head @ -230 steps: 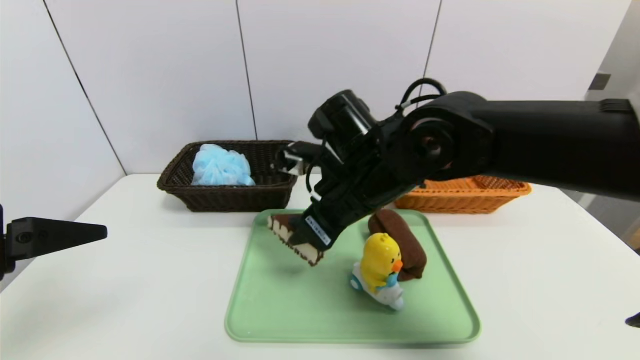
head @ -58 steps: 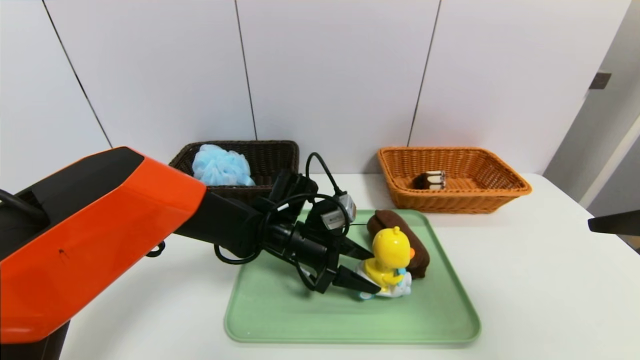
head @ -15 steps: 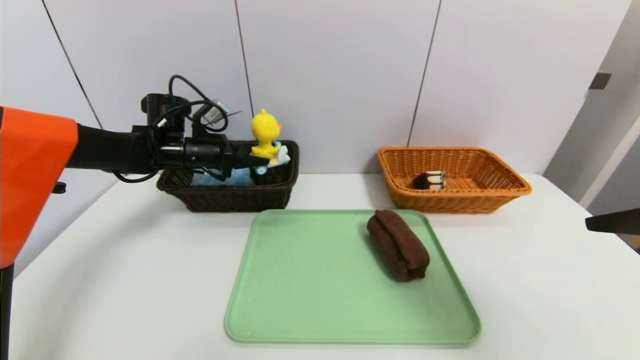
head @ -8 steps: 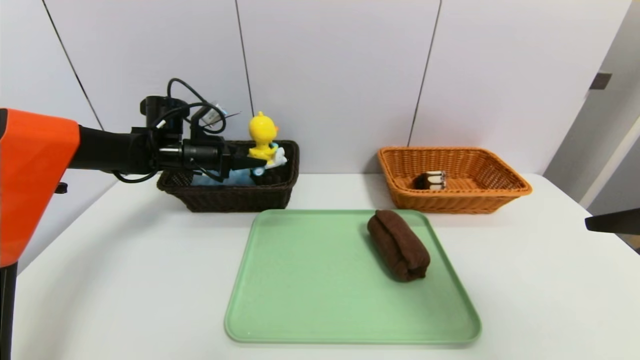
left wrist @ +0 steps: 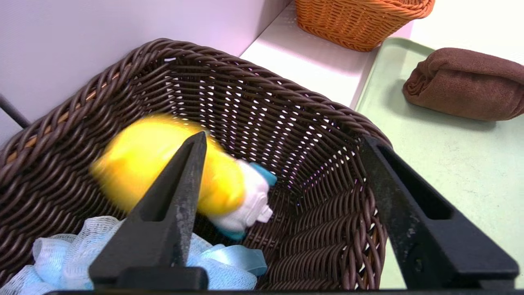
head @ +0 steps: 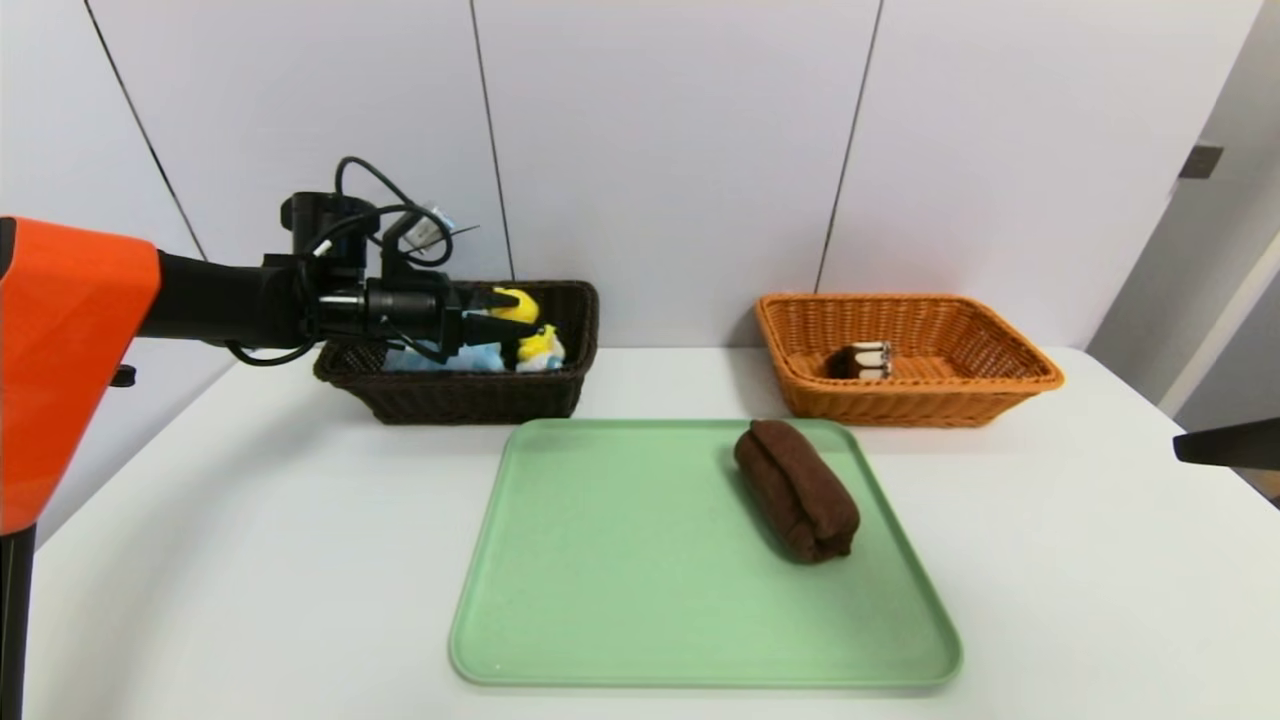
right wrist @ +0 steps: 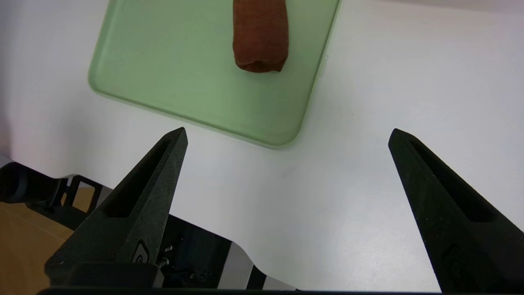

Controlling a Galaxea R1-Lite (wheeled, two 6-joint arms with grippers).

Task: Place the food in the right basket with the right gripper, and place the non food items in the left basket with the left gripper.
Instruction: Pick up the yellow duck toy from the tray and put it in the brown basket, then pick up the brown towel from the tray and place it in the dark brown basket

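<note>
My left gripper (head: 505, 312) (left wrist: 282, 137) hovers open over the dark brown left basket (head: 450, 395) (left wrist: 286, 102). The yellow duck toy (head: 530, 335) (left wrist: 139, 151) lies tipped inside that basket, free of the fingers, beside a blue mesh sponge (head: 470, 356) (left wrist: 57, 254). A brown rolled towel (head: 797, 490) (left wrist: 462, 82) (right wrist: 260, 32) rests on the green tray (head: 620, 580) (right wrist: 184, 61). A chocolate cake slice (head: 862, 360) sits in the orange right basket (head: 905, 400) (left wrist: 360, 20). At the table's right edge my right gripper (head: 1225, 445) (right wrist: 288, 131) is parked, open and empty.
The tray lies at the middle of the white table (head: 250, 520), in front of both baskets. A white panelled wall (head: 660, 150) stands right behind the baskets. In the right wrist view the table's near edge (right wrist: 196, 250) shows, with the robot's base below it.
My left gripper has opened and let go of the duck. The duck has dropped from above the rim into the left basket and tipped over. The right arm has moved back to the table's right edge.
</note>
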